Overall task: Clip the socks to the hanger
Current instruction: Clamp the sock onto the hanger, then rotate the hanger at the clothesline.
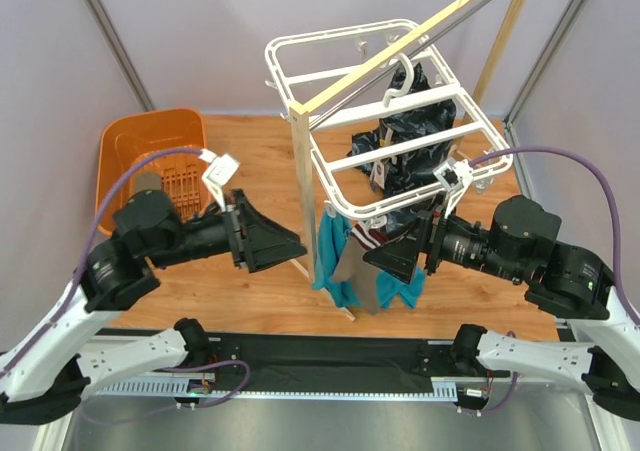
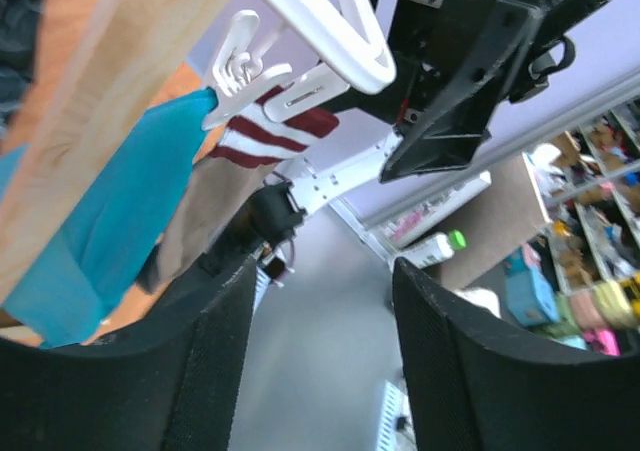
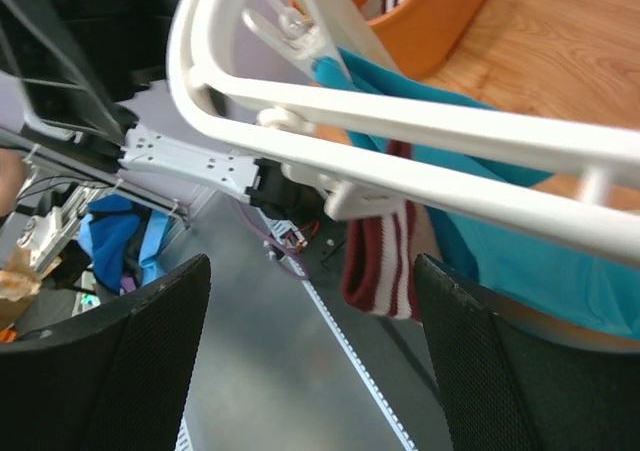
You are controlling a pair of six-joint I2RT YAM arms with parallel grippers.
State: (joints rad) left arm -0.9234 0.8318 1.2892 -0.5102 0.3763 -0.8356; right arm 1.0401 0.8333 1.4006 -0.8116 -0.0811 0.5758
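Now: both tools stand free.

Left tool [image 2: 322, 271]: fingers spread, nothing between them, seen in its own wrist view. Right tool [image 3: 312, 266]: fingers likewise spread wide, gap empty. Neither pinches cloth.

Sock [image 1: 358, 271]: hangs from the near rail of the hanger [image 1: 330, 196], between the two tools. The striped cuff is up and held in a small white clip [image 2: 250, 71]; the taupe foot drops straight down, so the long axis is vertical. From the left wrist the cuff [image 2: 270, 136] sits under the rail, up and left of the finger gap. From the right wrist the cuff [image 3: 385, 261] hangs just under the rail [image 3: 400, 121], slightly right of the gap.

Neighbours: teal cloth [image 1: 335, 266] hangs touching the sock on both sides. Wooden pole [image 1: 303, 181] stands between the left tool and the sock. Black garment [image 1: 410, 136] hangs under the far part of the frame. Orange basket [image 1: 150, 156] sits on the surface [image 1: 250, 151], far left; contents cannot be made out.

Judgement: this sock looks clipped and released. The right tool is nearer, just beside it; the left has the pole in its line. Any re-seat of the cuff falls to the right arm, approaching level from the right, toward the cuff rather than the foot. Risk: snagging the teal cloth.
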